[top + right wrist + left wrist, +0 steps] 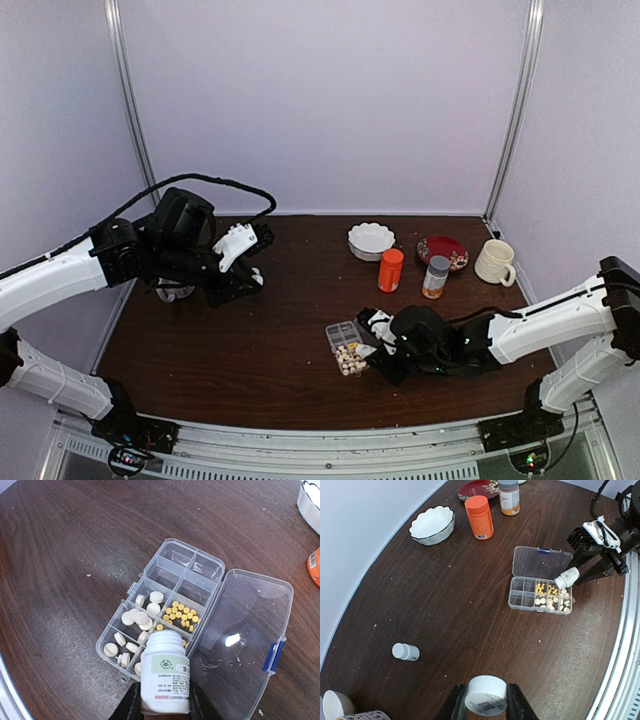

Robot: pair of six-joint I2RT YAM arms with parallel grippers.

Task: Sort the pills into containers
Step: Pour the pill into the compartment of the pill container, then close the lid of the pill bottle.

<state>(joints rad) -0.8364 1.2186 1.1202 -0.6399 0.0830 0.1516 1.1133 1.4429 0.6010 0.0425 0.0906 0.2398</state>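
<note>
- The clear organizer box (150, 575) lies open at the centre of the right wrist view. Its hinged lid (245, 630) is folded flat onto the worktop (60, 555) to the right of it.
- Part of the sorting looks done. Cream-white pills (142, 616) fill several cells along the lower left of the box, and small yellow pills (180, 614) have a cell of their own just beside them.
- The cells at the upper end (192, 562) hold nothing.
- The right pincer (162, 702) is clamped on a labelled white bottle (165, 680). The bottle is tipped with its mouth over the lower cells, so pouring seems to be the step in hand.
- I cannot tell what is left inside that bottle, so how far the task has to go is uncertain.
- The left pincer (486, 700) sits at the bottom of its own view, well apart from the box. It grips a small white round object (486, 694); whether that is a cap or a bottle seen end-on is unclear.
- Another tiny white bottle (405, 651) stands upright at the lower left of that view.
- The pills are flat round tablets. The cream ones are larger and loosely heaped, and the yellow ones are smaller and closely packed.
</note>
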